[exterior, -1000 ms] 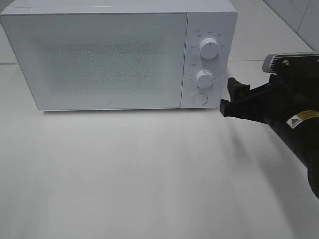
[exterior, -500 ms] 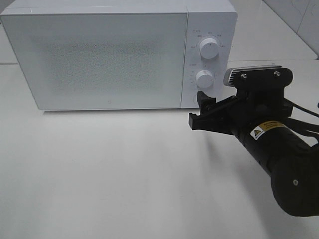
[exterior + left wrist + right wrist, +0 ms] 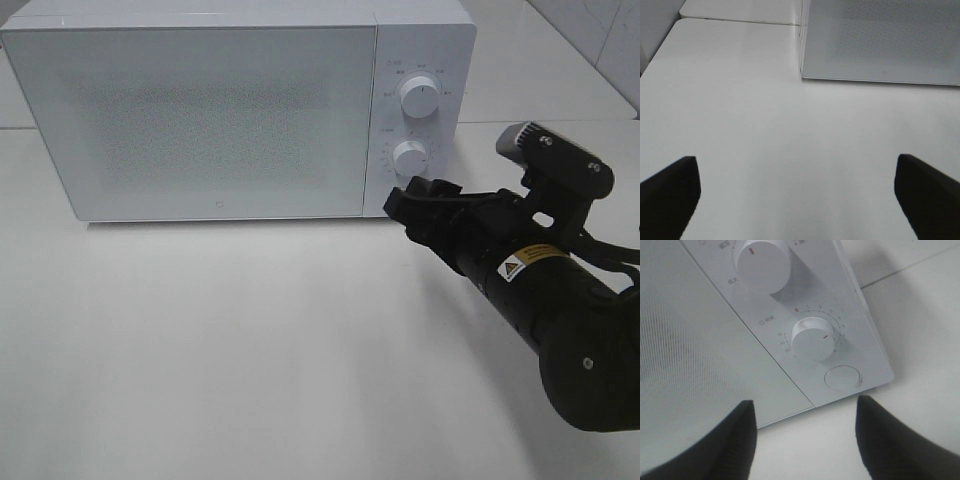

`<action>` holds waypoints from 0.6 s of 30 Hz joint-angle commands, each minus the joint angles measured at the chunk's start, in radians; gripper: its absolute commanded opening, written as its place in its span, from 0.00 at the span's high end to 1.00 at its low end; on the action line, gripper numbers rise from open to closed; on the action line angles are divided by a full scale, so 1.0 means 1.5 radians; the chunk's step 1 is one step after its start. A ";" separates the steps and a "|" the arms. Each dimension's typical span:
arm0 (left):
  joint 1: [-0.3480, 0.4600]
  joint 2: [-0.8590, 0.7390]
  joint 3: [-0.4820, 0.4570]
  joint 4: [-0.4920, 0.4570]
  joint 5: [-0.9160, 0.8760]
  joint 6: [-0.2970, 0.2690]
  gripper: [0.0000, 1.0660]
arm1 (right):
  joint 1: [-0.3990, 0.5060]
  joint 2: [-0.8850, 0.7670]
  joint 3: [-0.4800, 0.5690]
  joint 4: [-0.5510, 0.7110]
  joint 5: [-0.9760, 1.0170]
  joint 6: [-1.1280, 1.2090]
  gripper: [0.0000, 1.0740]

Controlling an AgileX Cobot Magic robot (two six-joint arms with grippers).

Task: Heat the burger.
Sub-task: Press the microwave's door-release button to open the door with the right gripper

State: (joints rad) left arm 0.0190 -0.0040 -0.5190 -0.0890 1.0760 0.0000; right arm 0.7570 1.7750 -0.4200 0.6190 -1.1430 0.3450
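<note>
**A:** What are the fingers of the right gripper (image 3: 805,407) doing?

**B:** They are spread apart and grasp nothing. Just beyond the tips is the round button (image 3: 841,378). Past that is the lower knob (image 3: 812,338), and the upper knob (image 3: 762,262) is farthest off.

**A:** How should it do this step well?

**B:** I judge it is heading for the button or the lower knob, but I can't tell which. For the knob, put one finger on each side, close squarely and twist without shoving the microwave (image 3: 200,120). For the button, press straight on with one tip.

**A:** And the left gripper (image 3: 796,162)?

**B:** It is wide open and empty. There is bare table (image 3: 740,100) between its fingers, and the microwave's corner is well beyond them.

**A:** Where is the burger?

**B:** It shows in no view. The door (image 3: 685,355) is shut and frosted. The burger may be behind it, but I can't tell, so I can't say how it looks.
</note>
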 commanded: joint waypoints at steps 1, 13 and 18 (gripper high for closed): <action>0.001 -0.011 0.002 -0.005 -0.007 0.000 0.08 | 0.003 -0.004 -0.005 -0.008 0.007 0.147 0.59; 0.001 -0.011 0.002 -0.005 -0.007 0.000 0.08 | 0.003 -0.004 -0.005 -0.008 0.030 0.555 0.88; 0.001 -0.011 0.002 -0.005 -0.007 0.000 0.08 | 0.003 -0.004 -0.005 -0.007 0.061 0.610 0.99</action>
State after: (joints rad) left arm 0.0190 -0.0040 -0.5190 -0.0890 1.0760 0.0000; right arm 0.7570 1.7750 -0.4200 0.6180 -1.0620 1.2370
